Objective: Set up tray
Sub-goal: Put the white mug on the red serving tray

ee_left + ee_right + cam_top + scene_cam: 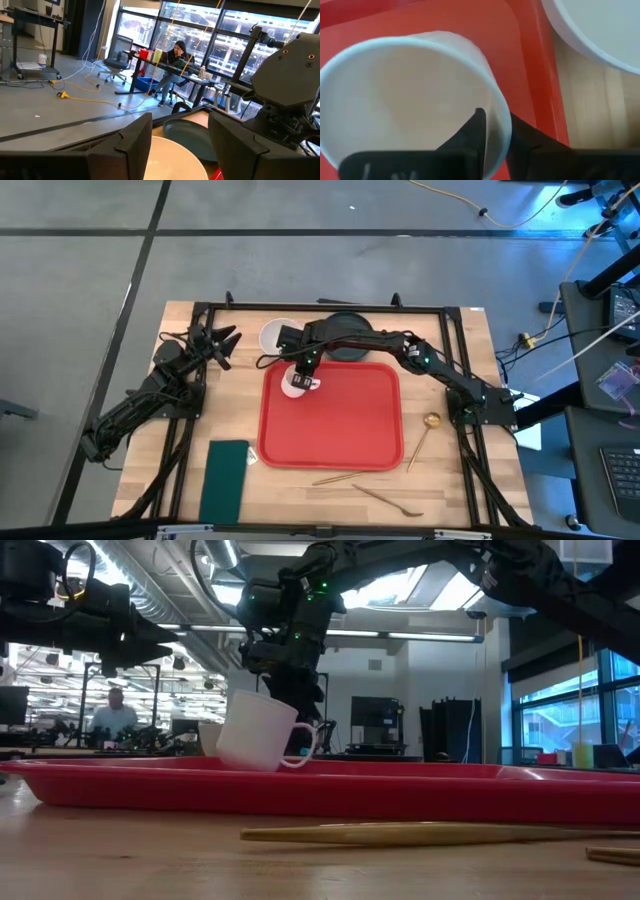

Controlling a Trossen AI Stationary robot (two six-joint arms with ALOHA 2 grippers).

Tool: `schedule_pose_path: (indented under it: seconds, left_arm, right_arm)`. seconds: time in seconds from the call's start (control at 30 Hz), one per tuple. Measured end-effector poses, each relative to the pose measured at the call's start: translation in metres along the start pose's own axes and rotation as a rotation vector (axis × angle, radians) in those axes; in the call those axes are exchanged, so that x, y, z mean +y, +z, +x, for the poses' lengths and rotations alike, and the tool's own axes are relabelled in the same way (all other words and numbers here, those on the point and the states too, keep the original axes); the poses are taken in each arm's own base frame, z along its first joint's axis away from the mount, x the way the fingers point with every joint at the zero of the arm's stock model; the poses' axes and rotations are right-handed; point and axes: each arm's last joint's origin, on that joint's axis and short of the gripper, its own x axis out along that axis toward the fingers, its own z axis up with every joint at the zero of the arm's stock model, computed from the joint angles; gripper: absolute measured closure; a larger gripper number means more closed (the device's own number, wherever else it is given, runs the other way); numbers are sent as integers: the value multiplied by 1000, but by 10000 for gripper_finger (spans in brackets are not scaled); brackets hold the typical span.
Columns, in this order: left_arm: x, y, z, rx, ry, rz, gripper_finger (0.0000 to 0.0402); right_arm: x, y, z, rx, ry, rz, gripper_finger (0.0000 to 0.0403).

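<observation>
The red tray [340, 420] lies flat mid-table. A white cup [258, 730] with a handle [305, 748] is tilted over the tray's far left corner [297, 383], and my right gripper [305, 370] is shut on it from above. The cup's mouth fills the right wrist view [405, 100]. My left gripper [222, 343] is open and raised off the table near the far left, touching nothing. Its wrist view looks over a white bowl [172, 160]. My right gripper pinches the cup's rim wall [495, 125], with one finger inside the cup [477, 131] and one outside [522, 136]. The fingers come from above, pointing down. The cup is tilted in the hold over the tray; the tray's rim [300, 780] hides its base.
A white bowl [275, 335] and a dark plate [345, 348] lie on the table beyond the tray's far edge. A dark green napkin [225, 480] lies near left. A gold spoon [425, 435] lies right of the tray, and gold cutlery [350, 477] lies near it. People sit in the room behind.
</observation>
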Motion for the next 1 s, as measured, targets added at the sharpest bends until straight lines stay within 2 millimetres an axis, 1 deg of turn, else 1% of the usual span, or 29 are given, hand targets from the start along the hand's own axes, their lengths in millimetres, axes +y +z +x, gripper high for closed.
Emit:
schedule_pose_path:
  seconds: [0.17,0.37,0.63,0.87,0.93,1.0]
  left_arm:
    - [0,0,0,0,0,0,215]
    - [0,0,0,0,1,0,215]
    - [0,0,0,0,1,0,215]
    - [0,0,0,0,1,0,215]
    - [0,0,0,0,1,0,215]
    - [0,0,0,0,2,0,215]
  right_arm:
    - [0,1,-2,-8,0,-10,330]
    - [1,5,-2,-45,4,-15,325]
    - [4,9,-3,-82,122,-19,325]
    - [5,12,-3,-111,133,21,325]
    - [4,13,-6,-121,133,21,325]
    - [3,15,-15,-155,134,20,325]
